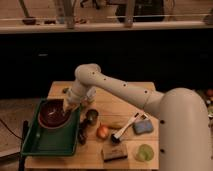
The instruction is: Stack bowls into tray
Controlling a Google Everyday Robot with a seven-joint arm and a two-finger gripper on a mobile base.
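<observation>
A wooden table (120,102) is carrying a scatter of small items. A small metal cup (91,116) is standing just below and right of the gripper (68,105), which is hanging over the table's left part. An orange round fruit (102,131) is lying beside a white-handled utensil (125,127). A blue sponge (142,126) is resting to their right. A brown block (114,152) and a light green cup (145,152) are sitting near the front edge.

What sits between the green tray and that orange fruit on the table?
In the camera view, a small metal cup stands between the tray and the orange fruit. The gripper holds the bowl by its rim.
</observation>
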